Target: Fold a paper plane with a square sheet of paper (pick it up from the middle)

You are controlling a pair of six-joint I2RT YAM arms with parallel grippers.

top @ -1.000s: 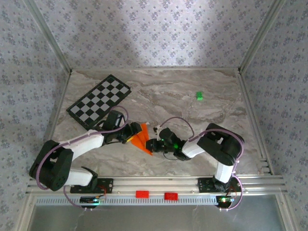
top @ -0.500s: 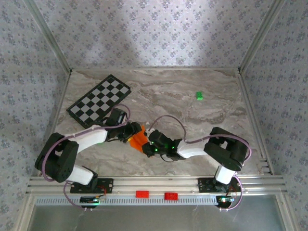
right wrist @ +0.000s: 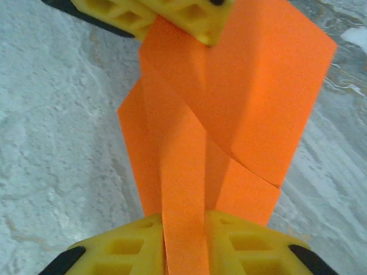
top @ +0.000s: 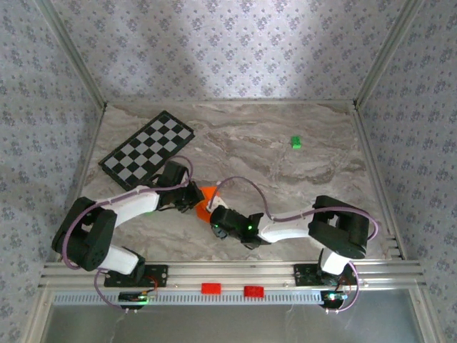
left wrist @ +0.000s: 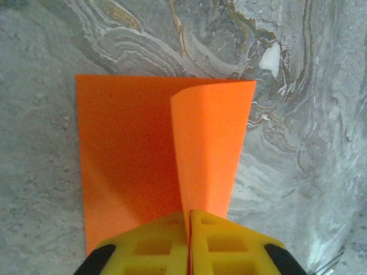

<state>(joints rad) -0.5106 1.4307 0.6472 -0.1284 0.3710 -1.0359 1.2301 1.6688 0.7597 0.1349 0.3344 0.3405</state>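
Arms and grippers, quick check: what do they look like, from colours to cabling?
Both the left arm and right arm have white link shells with black joints and a lilac cable looping alongside. A green light glows near the right wrist. The fingers are yellow with moulded cut-out pockets, on black mounts.

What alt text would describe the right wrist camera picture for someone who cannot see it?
A folded sheet of orange paper has its near end between the parted fingers of the yellow right gripper, while the left gripper grips its far end. A grey marbled table lies beneath.
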